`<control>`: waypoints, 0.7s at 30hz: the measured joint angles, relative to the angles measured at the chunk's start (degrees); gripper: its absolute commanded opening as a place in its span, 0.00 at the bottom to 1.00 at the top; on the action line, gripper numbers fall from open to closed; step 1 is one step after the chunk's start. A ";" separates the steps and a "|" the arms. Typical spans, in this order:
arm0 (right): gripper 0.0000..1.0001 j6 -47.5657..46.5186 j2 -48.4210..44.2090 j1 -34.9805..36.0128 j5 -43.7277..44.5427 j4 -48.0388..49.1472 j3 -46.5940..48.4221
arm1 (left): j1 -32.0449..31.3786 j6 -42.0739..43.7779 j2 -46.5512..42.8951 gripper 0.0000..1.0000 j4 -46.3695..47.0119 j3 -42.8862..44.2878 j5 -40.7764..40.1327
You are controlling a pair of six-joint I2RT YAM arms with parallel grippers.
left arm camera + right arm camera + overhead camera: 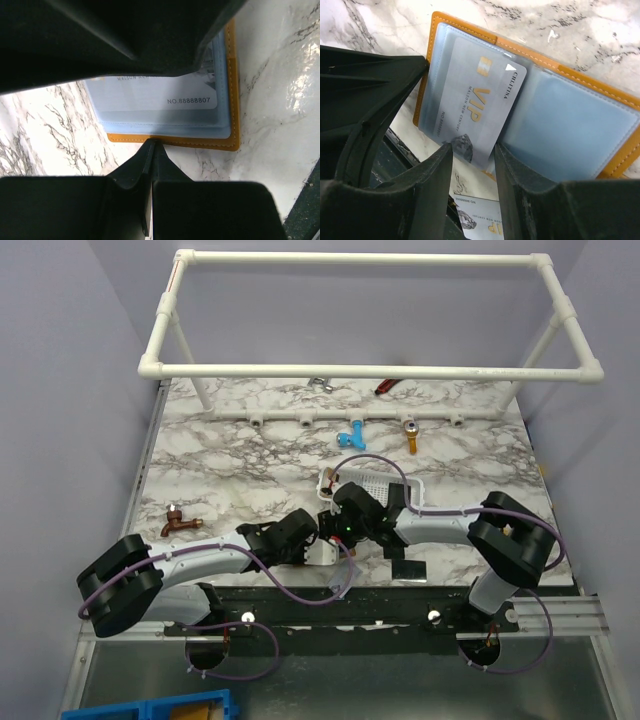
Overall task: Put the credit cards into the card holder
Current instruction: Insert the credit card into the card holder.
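Lying opened flat on the marble tabletop, right in front of the two arms, is the card holder: an orange border around clear plastic sleeves. A silvery-white VIP card sits partway into the left sleeve, a bit tilted, its lower end lying within the holder's edge. The right gripper has its fingers parted on either side of that end. They flank it rather than pinch it. The left gripper meets the holder from the other side with its jaws shut, the fingertips touching the orange edge. Whether it is actually bearing down on the holder I cannot tell. From its camera the card's number line shows through the plastic, so a good part of the card is already in.

To my eye the step in hand is seating this card fully. Doing it well means squaring the tilt first so the corners don't snag the plastic. Then the card can be nudged along the sleeve's own direction while the left arm stops the holder sliding on the slick marble. It wants a gentle push and no lifting.

Another light card lies on the tabletop just below the right gripper. What looks like a black card lies near the right arm. Both have yet to go in. A white mesh basket stands just behind.
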 measured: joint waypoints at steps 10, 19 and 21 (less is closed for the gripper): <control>0.03 -1.84 -1.01 0.68 2.47 -4.55 1.60 | 0.17 -0.13 -0.90 0.00 -0.50 -0.15 0.35; 0.22 -1.60 -2.36 0.61 3.63 -5.16 1.09 | -0.13 -0.13 -0.90 0.00 1.18 -0.31 0.63; 0.06 -1.57 -2.73 -0.26 3.43 -5.03 0.96 | -0.13 -0.13 -0.90 0.00 1.51 -0.31 0.66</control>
